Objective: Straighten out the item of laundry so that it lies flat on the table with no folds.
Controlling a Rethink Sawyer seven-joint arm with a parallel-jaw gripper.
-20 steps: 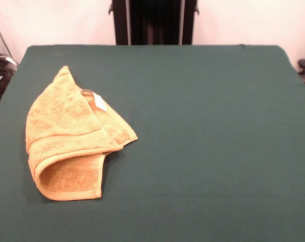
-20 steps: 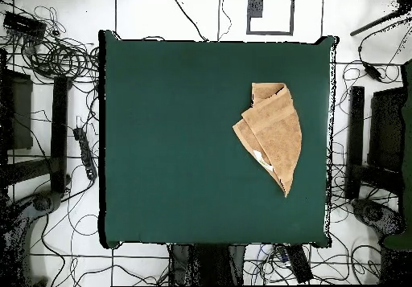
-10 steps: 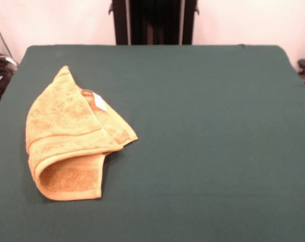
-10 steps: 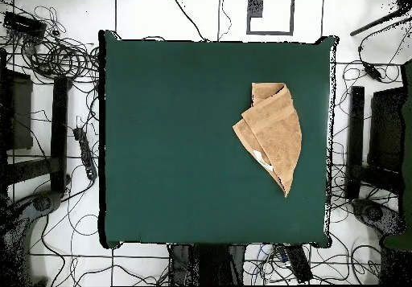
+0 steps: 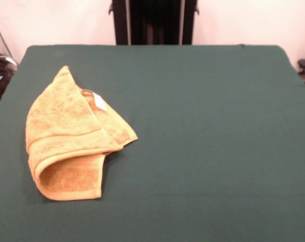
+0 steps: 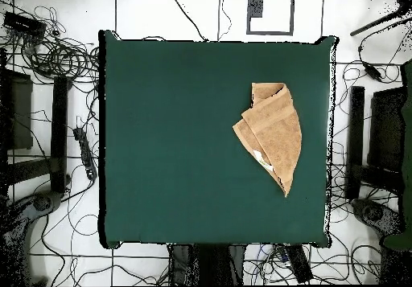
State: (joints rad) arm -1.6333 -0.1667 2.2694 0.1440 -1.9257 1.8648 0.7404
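My end effector out of both views; cannot tell its state. Hand towel (image 5: 71,138) folded near left edge of bench (image 5: 208,126) in front view, white tag (image 5: 99,102) exposed. Risk: pinch catches 2 layers, fold drags instead of opening; pull outward sends towel off edge.

Tangled black cables (image 6: 56,55) are spread over the white tiled floor (image 6: 145,14) around the work surface. A dark stand (image 6: 356,139) is seen on one side, and a grey-outlined square (image 6: 269,12) is marked on the floor.
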